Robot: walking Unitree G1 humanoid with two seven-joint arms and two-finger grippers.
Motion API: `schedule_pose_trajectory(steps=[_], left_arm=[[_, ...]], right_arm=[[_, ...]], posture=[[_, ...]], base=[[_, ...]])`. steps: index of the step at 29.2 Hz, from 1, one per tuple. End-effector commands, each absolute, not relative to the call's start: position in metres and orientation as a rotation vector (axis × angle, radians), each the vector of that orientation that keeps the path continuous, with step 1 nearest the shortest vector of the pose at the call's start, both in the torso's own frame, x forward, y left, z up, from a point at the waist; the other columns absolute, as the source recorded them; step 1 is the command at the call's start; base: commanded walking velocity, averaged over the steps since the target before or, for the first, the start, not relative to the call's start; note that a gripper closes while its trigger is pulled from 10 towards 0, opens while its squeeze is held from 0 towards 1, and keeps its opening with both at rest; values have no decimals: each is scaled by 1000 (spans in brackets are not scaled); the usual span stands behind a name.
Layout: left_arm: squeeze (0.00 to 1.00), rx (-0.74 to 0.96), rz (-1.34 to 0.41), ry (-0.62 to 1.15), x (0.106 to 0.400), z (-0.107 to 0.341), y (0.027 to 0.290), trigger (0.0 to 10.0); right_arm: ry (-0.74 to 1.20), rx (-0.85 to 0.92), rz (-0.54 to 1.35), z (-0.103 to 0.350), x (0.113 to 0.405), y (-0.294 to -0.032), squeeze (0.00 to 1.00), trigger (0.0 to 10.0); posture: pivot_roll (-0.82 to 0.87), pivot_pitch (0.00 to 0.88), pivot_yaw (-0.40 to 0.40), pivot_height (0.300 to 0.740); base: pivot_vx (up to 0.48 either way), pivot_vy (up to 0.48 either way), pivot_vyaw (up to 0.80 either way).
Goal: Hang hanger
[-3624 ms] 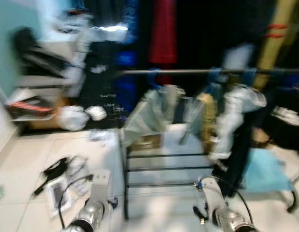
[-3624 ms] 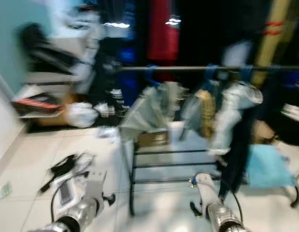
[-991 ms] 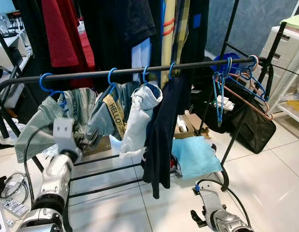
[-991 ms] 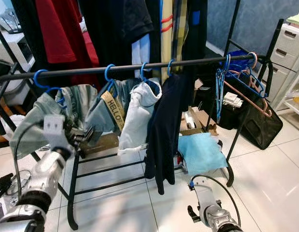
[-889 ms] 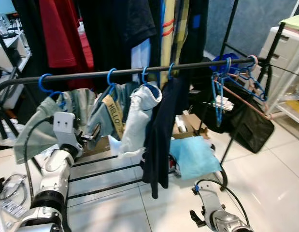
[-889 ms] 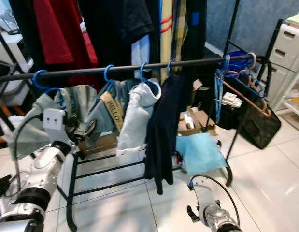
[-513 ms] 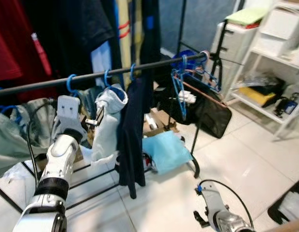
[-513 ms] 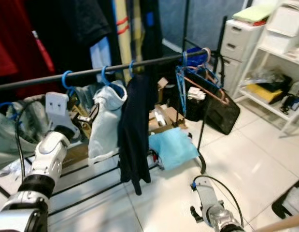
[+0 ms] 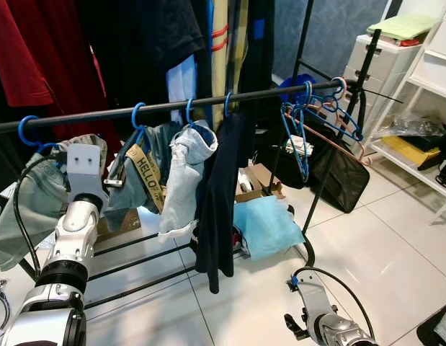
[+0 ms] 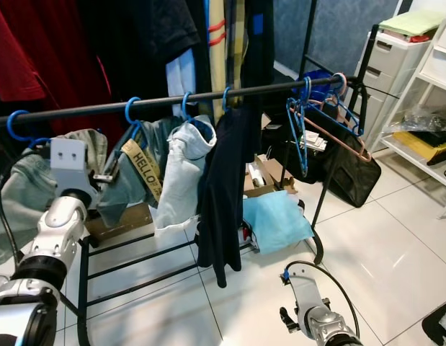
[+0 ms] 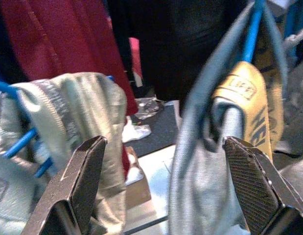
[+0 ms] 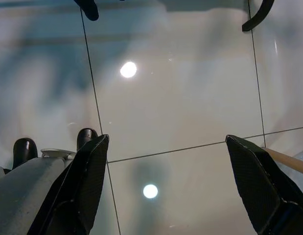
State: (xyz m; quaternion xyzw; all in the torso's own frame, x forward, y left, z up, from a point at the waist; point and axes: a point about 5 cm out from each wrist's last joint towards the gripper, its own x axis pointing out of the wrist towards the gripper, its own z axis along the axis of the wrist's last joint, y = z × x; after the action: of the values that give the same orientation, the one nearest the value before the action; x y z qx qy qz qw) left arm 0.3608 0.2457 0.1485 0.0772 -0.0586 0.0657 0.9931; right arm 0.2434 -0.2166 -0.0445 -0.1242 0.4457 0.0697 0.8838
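Several blue hangers (image 9: 139,117) already hook over the black rail (image 9: 172,106), carrying a pale green garment (image 9: 24,205), grey jeans with a yellow HELLO strap (image 9: 145,170), a light denim piece (image 9: 181,176) and a dark navy garment (image 9: 217,202); a bunch of empty hangers (image 9: 309,126) hangs near the rail's right end. The left gripper (image 11: 166,188) is raised just below the rail, between the pale green garment and the grey jeans, and its wrist view shows the jaws spread wide with nothing between them, the blue hanger of the jeans just beyond the fingers (image 11: 251,181). By my judgement the left gripper is still reaching in towards a garment that already hangs: the hook of the nearest hanger sits over the rail. What the next move calls for is moving the left arm up and right, towards the hanger of the grey jeans, without snagging the strap or the cloth on either side. The right gripper (image 12: 166,191) hangs idle low over the white tiled floor (image 9: 367,238), jaws wide and empty. A blue cloth (image 9: 262,227) lies under the rack, and a black bag (image 9: 338,180) and white drawers (image 9: 395,68) stand to the right.
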Motion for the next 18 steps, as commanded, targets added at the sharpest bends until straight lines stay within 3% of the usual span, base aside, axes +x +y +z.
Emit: schedule_pose_trajectory(steps=[1, 6, 18], left_arm=[[0, 158, 105, -92, 363, 146, 241, 10000], [0, 150, -1, -130, 377, 162, 218, 10000], [0, 270, -13, -34, 384, 158, 213, 10000]], right_arm=[[932, -268, 150, -46, 241, -217, 0, 10000], [937, -272, 152, -48, 239, -217, 0, 10000], [938, -267, 150, -49, 236, -216, 0, 10000]], posture=[[-77, 0, -10, 740], [-85, 0, -2, 740], [-94, 3, 8, 740]], base=[[0, 0, 0], [0, 0, 0], [0, 0, 0]])
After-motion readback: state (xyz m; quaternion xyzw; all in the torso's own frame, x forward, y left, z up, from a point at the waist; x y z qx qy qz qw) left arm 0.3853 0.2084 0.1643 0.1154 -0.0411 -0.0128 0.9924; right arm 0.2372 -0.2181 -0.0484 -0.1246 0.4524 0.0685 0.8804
